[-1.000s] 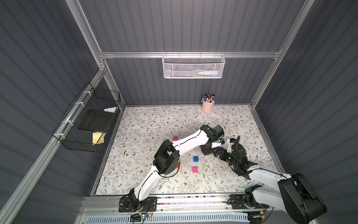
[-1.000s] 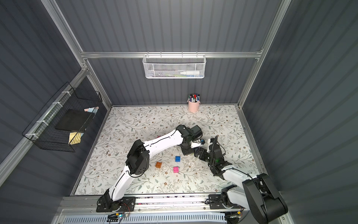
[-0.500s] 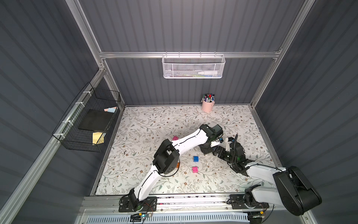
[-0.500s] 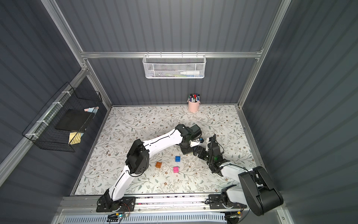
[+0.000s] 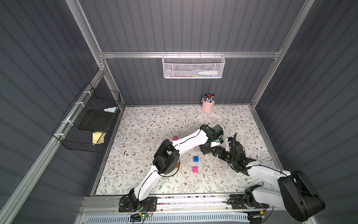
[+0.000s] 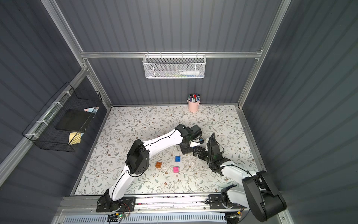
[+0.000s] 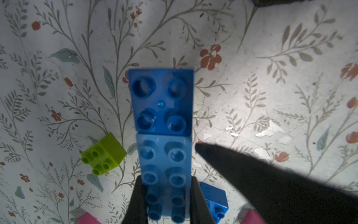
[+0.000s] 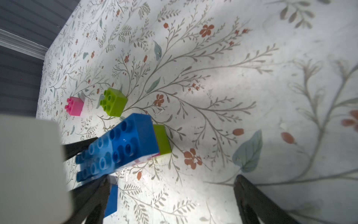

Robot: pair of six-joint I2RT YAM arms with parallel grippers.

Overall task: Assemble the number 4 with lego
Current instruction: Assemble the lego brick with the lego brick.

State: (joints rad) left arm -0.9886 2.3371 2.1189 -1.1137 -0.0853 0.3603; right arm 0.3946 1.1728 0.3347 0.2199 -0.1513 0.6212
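My left gripper (image 7: 166, 179) is shut on a joined lego cluster (image 7: 162, 120), held above the floral mat. The cluster has a long blue brick (image 8: 126, 143) on top, a lime green brick (image 8: 162, 139) at its far end and some pink beneath. My right gripper (image 8: 170, 203) is open and empty right beside it, and one of its black fingers (image 7: 251, 174) reaches in next to the cluster. In both top views the two grippers meet right of centre (image 5: 220, 140) (image 6: 201, 140). Loose lego lie around: green (image 8: 114, 101), pink (image 8: 74, 106), blue (image 5: 195, 158), pink (image 5: 195, 169), orange (image 6: 158, 164).
A small blue brick (image 7: 214, 201) lies on the mat just under the held cluster. A pink pen cup (image 5: 207, 105) stands at the back wall. A black wire basket (image 5: 87, 120) hangs on the left wall and a white mesh basket (image 5: 193, 67) on the back wall.
My right gripper has stayed in place, close to the held cluster. The left arm and the loose bricks have stayed where they were.
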